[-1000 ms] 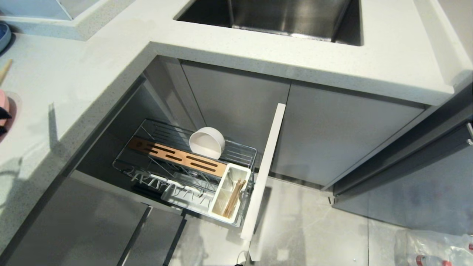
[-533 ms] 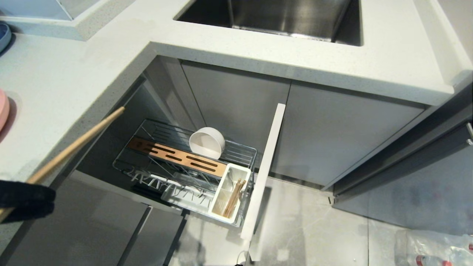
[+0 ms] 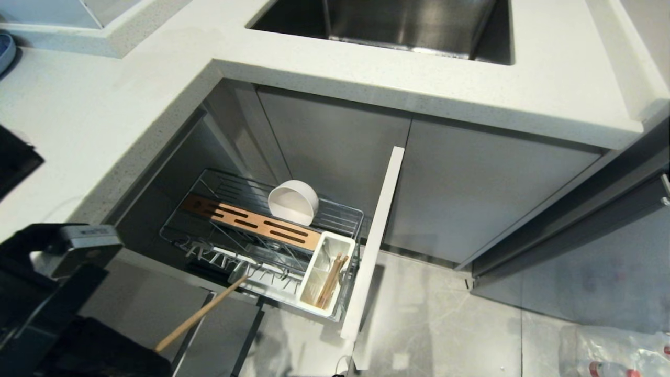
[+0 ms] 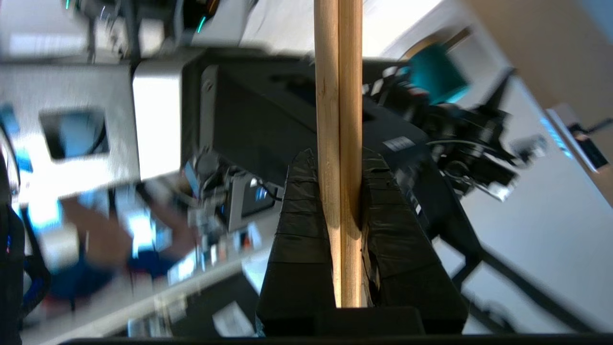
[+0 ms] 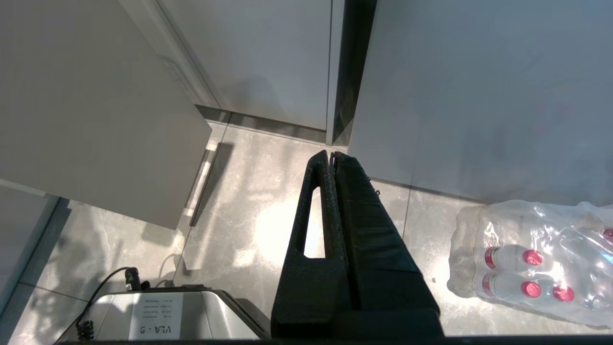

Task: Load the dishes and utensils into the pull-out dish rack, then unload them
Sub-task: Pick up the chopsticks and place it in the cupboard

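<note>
The pull-out dish rack stands open below the table edge, reachable from above and from the floor side. Within the rack, the white bowl blocks the rear wires, the wooden insert spans the middle, and chopsticks already fill part of the caddy. The front panel walls off the rack's right end.

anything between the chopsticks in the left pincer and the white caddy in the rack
Nothing visible blocks it. The chopsticks in the left pincer point toward the utensil caddy; only the rack's low wire prongs lie between.
</note>
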Robot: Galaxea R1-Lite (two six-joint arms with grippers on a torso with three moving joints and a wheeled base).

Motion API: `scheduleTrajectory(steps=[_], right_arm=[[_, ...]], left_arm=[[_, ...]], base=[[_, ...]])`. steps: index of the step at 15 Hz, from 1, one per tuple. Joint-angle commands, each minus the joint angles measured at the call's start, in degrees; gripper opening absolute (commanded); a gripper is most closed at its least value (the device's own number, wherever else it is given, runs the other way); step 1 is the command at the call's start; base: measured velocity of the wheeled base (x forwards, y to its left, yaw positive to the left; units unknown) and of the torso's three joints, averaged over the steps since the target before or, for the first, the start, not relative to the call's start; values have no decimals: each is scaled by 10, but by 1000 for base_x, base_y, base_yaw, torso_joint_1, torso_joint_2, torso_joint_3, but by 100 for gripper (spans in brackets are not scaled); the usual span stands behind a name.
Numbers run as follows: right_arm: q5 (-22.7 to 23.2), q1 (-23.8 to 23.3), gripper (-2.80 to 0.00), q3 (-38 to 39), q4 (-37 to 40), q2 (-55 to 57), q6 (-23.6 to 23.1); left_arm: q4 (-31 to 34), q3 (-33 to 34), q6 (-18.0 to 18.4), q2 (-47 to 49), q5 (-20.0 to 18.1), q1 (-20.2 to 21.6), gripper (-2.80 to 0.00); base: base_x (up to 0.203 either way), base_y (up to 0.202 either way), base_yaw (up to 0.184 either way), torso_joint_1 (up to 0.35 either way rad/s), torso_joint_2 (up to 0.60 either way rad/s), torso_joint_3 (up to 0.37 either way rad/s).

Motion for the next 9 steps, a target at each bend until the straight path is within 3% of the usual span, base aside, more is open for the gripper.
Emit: scheduleTrajectory(steps=[1, 9], right_arm=[[0, 0, -280, 1, 0, 0, 0], [0, 0, -280, 1, 0, 0, 0]], left_arm=[[7, 0, -2, 84, -4, 0, -280], [7, -58, 28, 239, -21, -45, -280]], base=[[0, 0, 0, 0, 0, 0], [0, 0, 0, 0, 0, 0]])
